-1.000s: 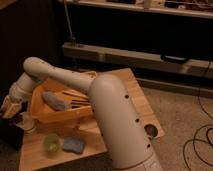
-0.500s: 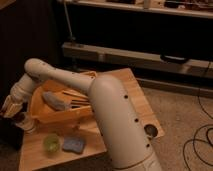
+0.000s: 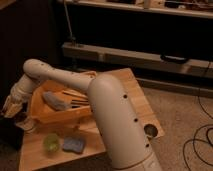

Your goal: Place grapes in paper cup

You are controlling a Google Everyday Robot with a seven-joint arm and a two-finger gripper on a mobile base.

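Hardly anything is shifting since a moment ago: the gripper (image 3: 11,109) is staying at the far left edge of the frame, about halfway down, perhaps a touch lower than it was. It is hanging just off the left end of the wooden table (image 3: 136,98), and I cannot tell whether the claw is apart, together or clamped on something. The grapes are not showing clearly to me; the spot under the gripper is too dark to read.

Just right of and below the gripper, the white paper cup (image 3: 25,123) is standing upright at the table's left edge. Behind it a wooden tray (image 3: 64,114) is sitting on the table, holding a grey cloth-like thing (image 3: 54,100) and some pale sticks. In front of the tray, toward the lower left of the frame, a light green cup (image 3: 50,141) is standing, with a blue-grey sponge (image 3: 74,144) lying just beside it on the right.

The big white arm (image 3: 117,122) is rising from the bottom centre and reaching back leftward over the tray. Right of it, near the table's right corner, a small brownish round dish (image 3: 153,131) is resting. Dark cables (image 3: 199,142) are trailing over the floor at the far right.
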